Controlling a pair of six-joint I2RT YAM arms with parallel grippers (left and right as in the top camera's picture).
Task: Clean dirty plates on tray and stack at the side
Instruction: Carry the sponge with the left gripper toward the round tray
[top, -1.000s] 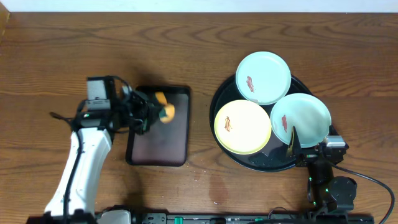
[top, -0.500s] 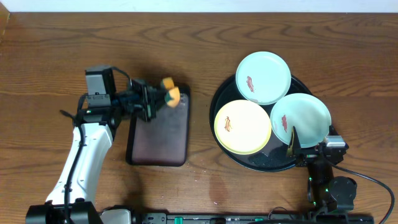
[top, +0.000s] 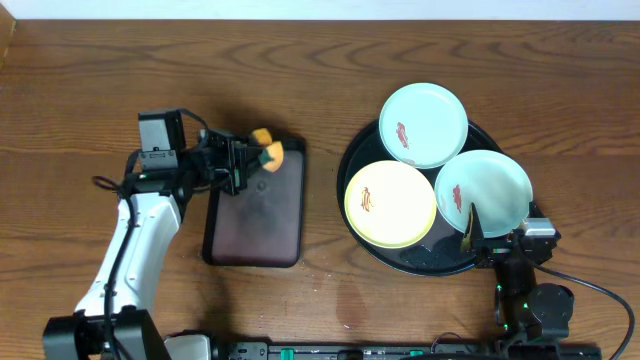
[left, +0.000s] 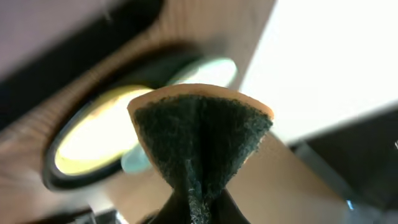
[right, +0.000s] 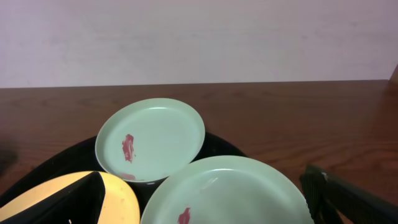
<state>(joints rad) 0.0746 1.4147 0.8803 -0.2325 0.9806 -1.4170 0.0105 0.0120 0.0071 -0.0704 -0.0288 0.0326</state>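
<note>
While your left tool (top: 248, 157) pinches the sponge (top: 266, 152) well left of the tray (top: 352, 158), your right tool (top: 498, 232) sits wide open at the tray's near edge.

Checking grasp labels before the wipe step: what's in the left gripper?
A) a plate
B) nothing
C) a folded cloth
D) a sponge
D: the left gripper is shut on an orange sponge, whose dark green scouring face fills the left wrist view.
</note>
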